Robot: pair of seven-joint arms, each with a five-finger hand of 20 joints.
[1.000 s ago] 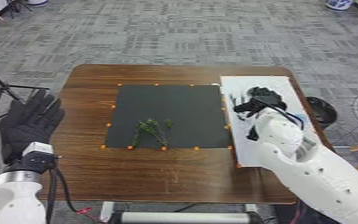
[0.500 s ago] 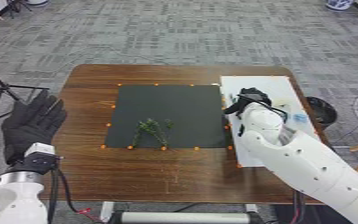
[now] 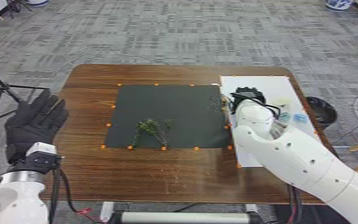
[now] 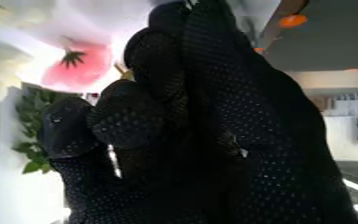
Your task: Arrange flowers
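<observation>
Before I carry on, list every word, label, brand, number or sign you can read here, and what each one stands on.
No text can be read.
Dark mat: no lettering visible.
White sheet: the blue patches on it are too small to tell if they carry print.
Right arm: small dark spots, nothing legible.

On the surface, a mat lies in the middle, with a sheet just beside it on the right. Sprigs lie on the near part of the mat, and flowers on the sheet. Markers sit along the mat's edges. A bin stands off the surface to the right, a tripod to the left
</observation>
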